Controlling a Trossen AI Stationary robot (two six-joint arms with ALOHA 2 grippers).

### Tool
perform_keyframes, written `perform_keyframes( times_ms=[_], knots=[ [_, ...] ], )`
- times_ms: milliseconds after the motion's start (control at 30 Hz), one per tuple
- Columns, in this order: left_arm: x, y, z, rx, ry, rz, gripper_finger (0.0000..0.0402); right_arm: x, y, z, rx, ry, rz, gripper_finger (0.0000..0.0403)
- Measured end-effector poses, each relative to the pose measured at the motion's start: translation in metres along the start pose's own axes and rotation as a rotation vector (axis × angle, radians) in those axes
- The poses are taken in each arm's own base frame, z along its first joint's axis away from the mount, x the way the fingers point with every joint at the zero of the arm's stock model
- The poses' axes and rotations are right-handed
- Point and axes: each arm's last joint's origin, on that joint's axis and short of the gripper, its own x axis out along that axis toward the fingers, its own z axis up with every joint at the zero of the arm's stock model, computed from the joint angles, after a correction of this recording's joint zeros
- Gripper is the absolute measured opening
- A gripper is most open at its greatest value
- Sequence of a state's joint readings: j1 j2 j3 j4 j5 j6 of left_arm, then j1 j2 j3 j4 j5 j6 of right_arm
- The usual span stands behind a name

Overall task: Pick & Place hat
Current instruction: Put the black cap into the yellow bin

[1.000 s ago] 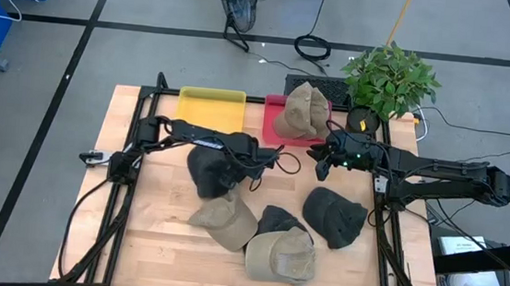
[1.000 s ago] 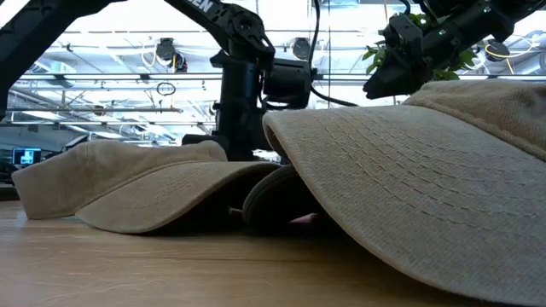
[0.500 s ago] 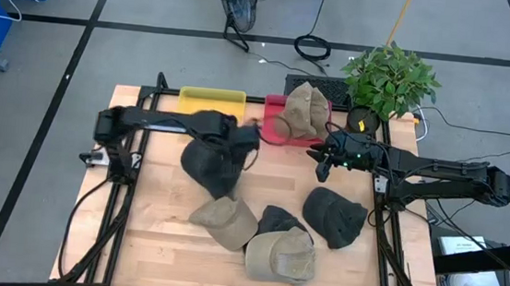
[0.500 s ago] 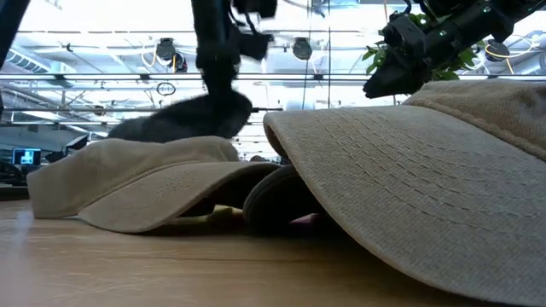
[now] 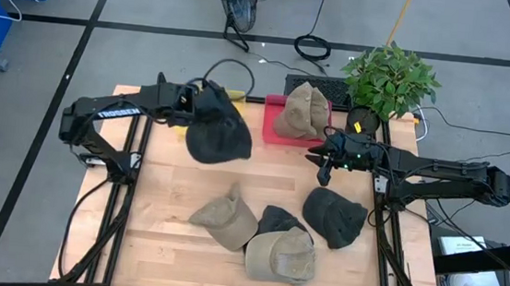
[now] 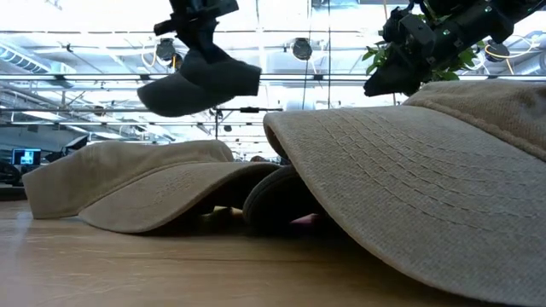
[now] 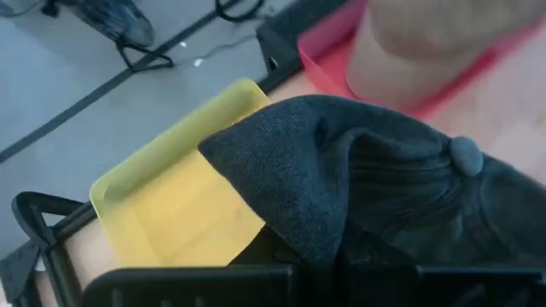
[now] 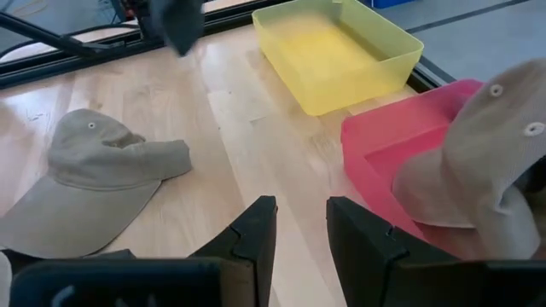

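My left gripper (image 5: 205, 103) is shut on a dark grey hat (image 5: 219, 132), held in the air over the table's far-left part, beside the yellow bin (image 5: 231, 97). In the low view the hat (image 6: 200, 85) hangs under the gripper (image 6: 194, 26). My right gripper (image 8: 299, 223) is open and touches nothing; it hovers near the red bin (image 5: 279, 136), which holds tan hats (image 5: 302, 110). Two tan hats (image 5: 223, 219) (image 5: 282, 255) and two dark hats (image 5: 276, 219) (image 5: 335, 215) lie on the wood. My left gripper holds the dark hat by bunched cloth of its crown (image 7: 290, 213), coming from above. The cloth covers the fingertips, so the exact hold is hidden. The hat is lifted clear of the table and hangs below the fingers, its top button (image 7: 465, 155) facing outward.
The yellow bin (image 7: 171, 205) and the red bin (image 8: 401, 153) stand side by side at the far edge. A potted plant (image 5: 390, 79) sits at the far-right corner. Bare wood (image 5: 280, 178) lies between the bins and the hats.
My left gripper has risen from the table's middle and swung toward the far-left edge, carrying the dark hat. The hat, earlier resting on the wood beside the tan hat, now hangs clear in the air beside the yellow bin.
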State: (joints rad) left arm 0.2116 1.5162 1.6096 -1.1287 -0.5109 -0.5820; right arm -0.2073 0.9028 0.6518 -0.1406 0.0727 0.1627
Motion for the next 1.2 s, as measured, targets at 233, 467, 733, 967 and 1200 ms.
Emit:
perform_keyframes(
  times_ms=[233,467,733,967,1200],
  knots=[
    [0.021,0.016,0.015,-0.15,-0.098,0.064,0.0013,0.0,0.0,0.0,-0.003,0.001,0.0,0.0093],
    [0.059,0.057,-0.003,-0.324,-0.14,0.059,0.0013,0.0,0.0,0.0,-0.026,0.001,0.0,0.0093],
    [0.104,0.115,-0.04,-0.662,-0.392,-0.038,0.0013,0.0,-0.002,0.004,-0.018,-0.036,-0.013,0.0093],
    [0.127,0.139,-0.079,-0.876,-0.461,0.03,0.0013,0.001,-0.012,0.011,0.013,-0.118,-0.169,0.0093],
    [0.133,0.143,-0.095,-0.908,-0.487,0.194,0.0013,0.001,-0.024,0.016,0.043,-0.165,-0.218,0.0086]
  ],
)
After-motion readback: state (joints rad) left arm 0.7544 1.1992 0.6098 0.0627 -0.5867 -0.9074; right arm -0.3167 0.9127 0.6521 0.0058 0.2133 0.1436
